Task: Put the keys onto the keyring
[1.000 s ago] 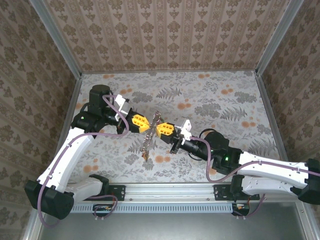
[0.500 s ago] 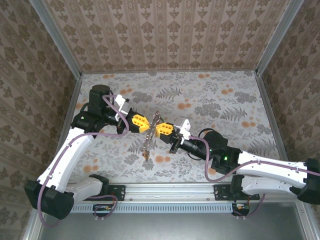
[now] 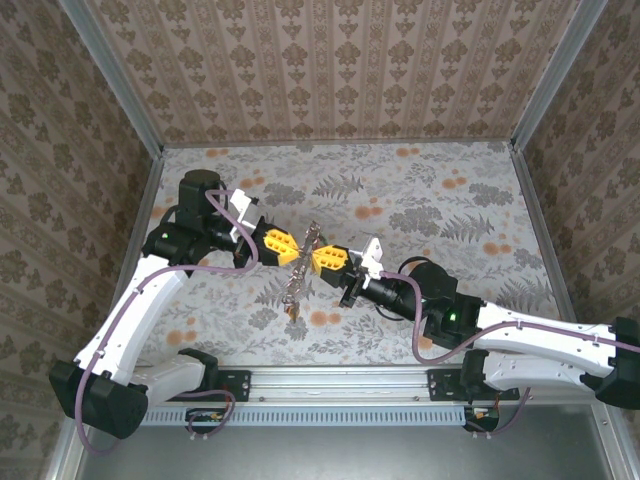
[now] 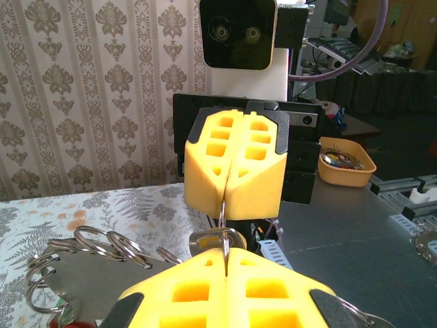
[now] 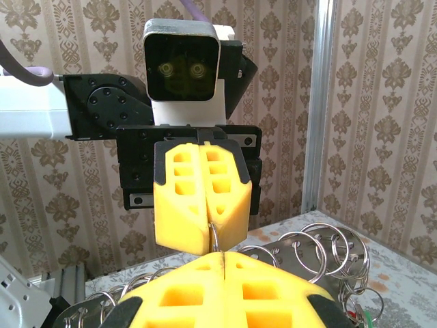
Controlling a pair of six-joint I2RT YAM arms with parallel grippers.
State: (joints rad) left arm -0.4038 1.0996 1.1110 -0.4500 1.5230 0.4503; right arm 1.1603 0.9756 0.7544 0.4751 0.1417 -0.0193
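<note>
Above mid-table, yellow-padded left gripper (image 3: 296,249) and right gripper (image 3: 314,255) clench the thin grey metal keyring (image 3: 309,238), chain (image 3: 293,290) dangling toward six o'clock; uneven pulls could free it.

Two arms (image 3: 130,310) (image 3: 540,340), two grippers (image 3: 295,249) (image 3: 315,257), one keyring (image 4: 223,217)

From above and behind, down onto the desk (image 3: 450,190). Close behind left gripper (image 4: 225,258) and right gripper (image 5: 222,263), facing each other.

An orange tray (image 4: 347,160) sits on a grey bench (image 4: 355,225) to the right of the fingers (image 4: 205,164), with damask wallpaper (image 4: 82,89) to their left.
</note>
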